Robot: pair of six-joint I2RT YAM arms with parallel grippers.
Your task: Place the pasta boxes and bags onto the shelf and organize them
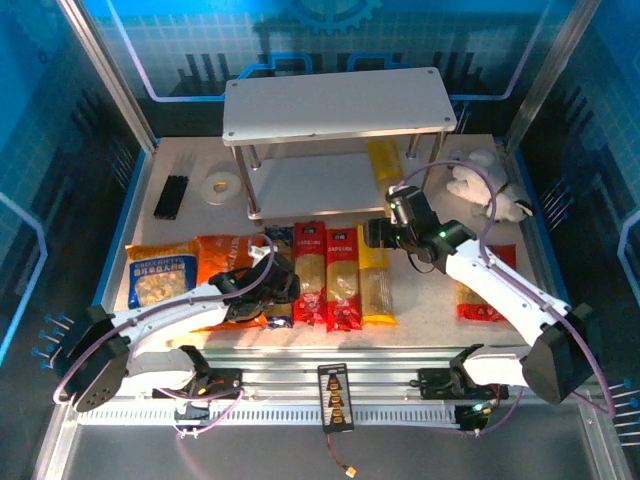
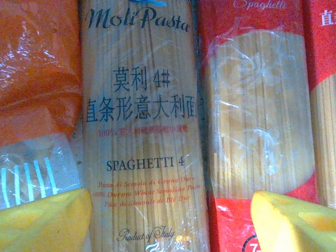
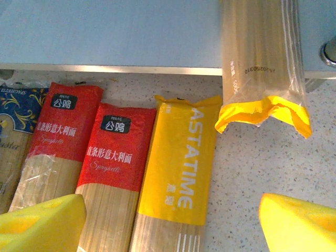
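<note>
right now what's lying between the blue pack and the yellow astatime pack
Two red packs, side by side with no bare table left between them; the right wrist view shows it.

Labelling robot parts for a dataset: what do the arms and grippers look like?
The left arm and right arm have white shells, black joints and looping lilac cables. The left gripper and right gripper have yellow fingers.

My left arm (image 1: 165,318) and right arm (image 1: 505,290) wear white shells, black joints, looping lilac cables (image 1: 494,210) and yellow fingertips (image 3: 42,220) (foam, I think).
</note>
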